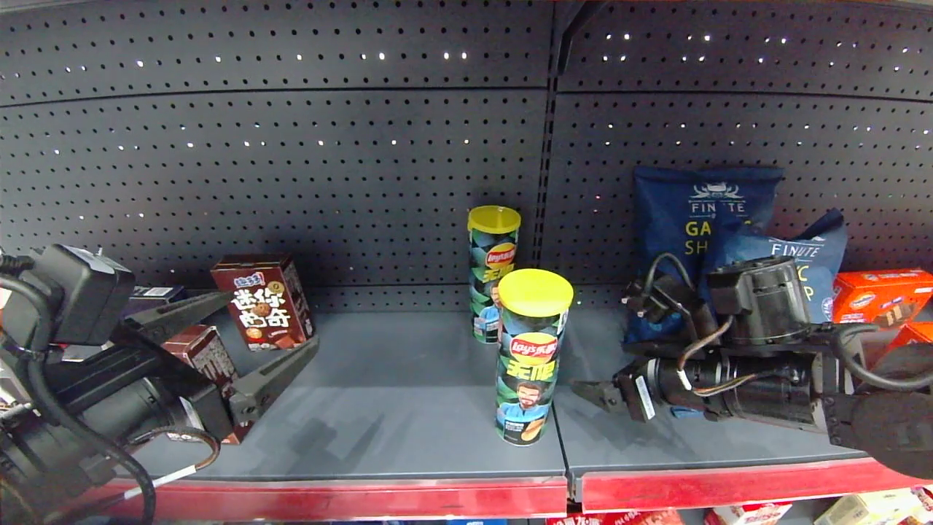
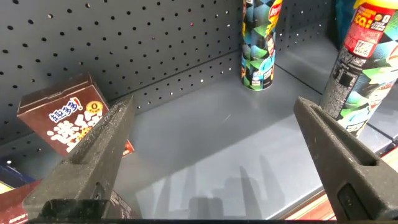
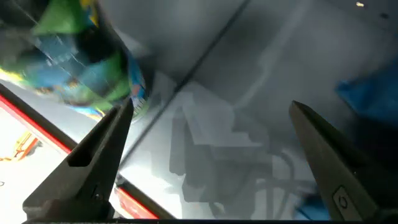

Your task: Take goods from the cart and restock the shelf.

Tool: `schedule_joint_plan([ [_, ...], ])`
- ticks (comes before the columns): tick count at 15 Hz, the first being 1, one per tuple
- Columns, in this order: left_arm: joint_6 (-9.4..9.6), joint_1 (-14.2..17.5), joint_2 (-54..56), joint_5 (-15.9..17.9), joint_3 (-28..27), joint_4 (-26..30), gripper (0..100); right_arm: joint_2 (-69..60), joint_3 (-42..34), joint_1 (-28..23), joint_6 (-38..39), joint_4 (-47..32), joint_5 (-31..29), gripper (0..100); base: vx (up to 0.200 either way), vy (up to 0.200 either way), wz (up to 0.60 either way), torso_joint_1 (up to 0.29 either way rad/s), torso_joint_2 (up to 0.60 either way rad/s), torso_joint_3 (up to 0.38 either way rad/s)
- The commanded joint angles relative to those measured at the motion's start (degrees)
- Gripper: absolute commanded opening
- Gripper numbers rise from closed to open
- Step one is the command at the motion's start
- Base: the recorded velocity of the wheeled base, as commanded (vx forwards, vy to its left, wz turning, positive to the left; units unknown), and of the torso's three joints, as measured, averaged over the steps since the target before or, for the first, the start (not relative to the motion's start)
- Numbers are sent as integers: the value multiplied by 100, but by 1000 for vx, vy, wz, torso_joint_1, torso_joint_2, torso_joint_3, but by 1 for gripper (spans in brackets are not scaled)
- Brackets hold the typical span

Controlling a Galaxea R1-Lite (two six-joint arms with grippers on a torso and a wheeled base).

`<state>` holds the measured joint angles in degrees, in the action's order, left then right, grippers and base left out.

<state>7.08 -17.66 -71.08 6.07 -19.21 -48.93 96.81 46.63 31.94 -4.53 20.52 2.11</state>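
The left end effector (image 1: 273, 319) sits at the lower left of the head view, its two dark fingers spread wide with nothing between them, above the grey metal shelf (image 1: 379, 408) with a red front edge. Just behind its fingers, left of centre, an upright brown cardboard snack box (image 1: 264, 300) stands against the dark perforated back panel (image 1: 291, 168). A second brown box (image 1: 208, 354) shows partly beside the end effector's body; whether they touch cannot be told. The right end effector (image 3: 209, 112) is at the lower right, pointing toward the centre, its fingers likewise apart and empty. Its tip is just beside, but not touching, a tall cylindrical chip can with a yellow lid (image 1: 530, 364), which stands upright at centre near the shelf's front edge. A matching rear chip can (image 1: 493, 273) stands upright behind it, close to the back panel. Behind the right arm, two dark blue snack bags (image 1: 692, 211) lean on the panel, with orange cartons (image 1: 882, 292) at the far right.
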Motion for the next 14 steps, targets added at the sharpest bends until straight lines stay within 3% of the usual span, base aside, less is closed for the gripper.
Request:
schedule_joint_plan([
  [1, -5, 0, -55, -1, 5, -2, 100, 216, 136, 102, -4, 5, -18, 100, 0, 0, 0, 0, 0, 0],
  [14, -5, 0, -160, 8, 5, -2, 100, 682, 540, 348, 76, 75, -114, 100, 0, 0, 0, 0, 0, 0],
])
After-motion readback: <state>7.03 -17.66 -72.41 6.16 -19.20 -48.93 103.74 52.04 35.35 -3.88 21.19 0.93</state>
